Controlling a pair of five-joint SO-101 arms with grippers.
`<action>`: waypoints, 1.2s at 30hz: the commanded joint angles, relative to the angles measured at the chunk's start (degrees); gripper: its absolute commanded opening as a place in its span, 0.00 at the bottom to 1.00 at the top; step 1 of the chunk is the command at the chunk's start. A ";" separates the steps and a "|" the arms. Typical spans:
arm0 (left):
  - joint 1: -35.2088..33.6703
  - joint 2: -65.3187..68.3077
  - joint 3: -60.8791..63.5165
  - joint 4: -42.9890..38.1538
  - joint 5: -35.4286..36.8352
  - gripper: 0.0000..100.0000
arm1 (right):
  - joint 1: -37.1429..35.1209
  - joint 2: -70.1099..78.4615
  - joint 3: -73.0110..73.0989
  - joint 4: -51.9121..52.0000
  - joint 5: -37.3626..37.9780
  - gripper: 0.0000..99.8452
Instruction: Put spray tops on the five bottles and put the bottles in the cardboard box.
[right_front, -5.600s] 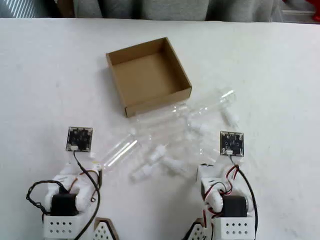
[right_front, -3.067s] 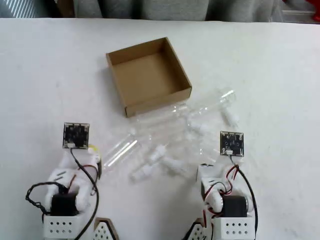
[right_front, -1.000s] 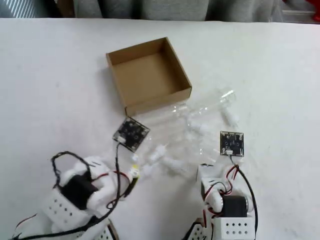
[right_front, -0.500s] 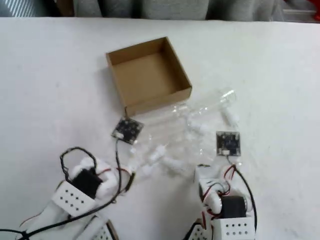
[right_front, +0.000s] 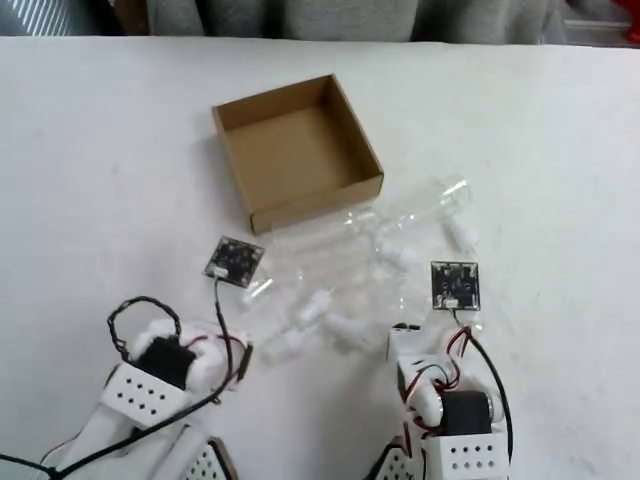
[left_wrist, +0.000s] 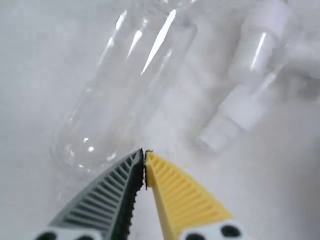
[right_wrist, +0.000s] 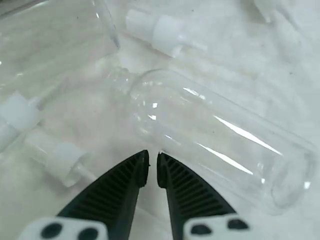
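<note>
Showing glossy smooth plastic on the clear cylindrical bottle (left_wrist: 130, 85), matt rough cardboard on the brown square box (right_front: 318, 203).

Clear bottles (right_front: 432, 203), white spray tops (right_front: 316, 306) loose beside open cardboard box (right_front: 318, 204)

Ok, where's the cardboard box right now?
In the high view the cardboard box sits open and empty on the table, just beyond the pile of clear bottles.

Bright, even light washes out the white table (right_front: 90, 150); streak highlights glint on a clear bottle (left_wrist: 125, 85); shadows faint.
</note>
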 joint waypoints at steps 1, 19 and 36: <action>-6.29 0.66 1.32 -2.55 -1.67 0.03 | 1.01 -0.48 0.44 -1.54 0.70 0.02; -19.74 0.57 1.23 -7.56 -1.23 0.03 | 22.02 -0.31 0.09 -30.02 15.03 0.08; -24.04 0.75 1.58 -11.16 1.23 0.03 | 1.36 39.96 -34.99 -22.55 20.13 0.02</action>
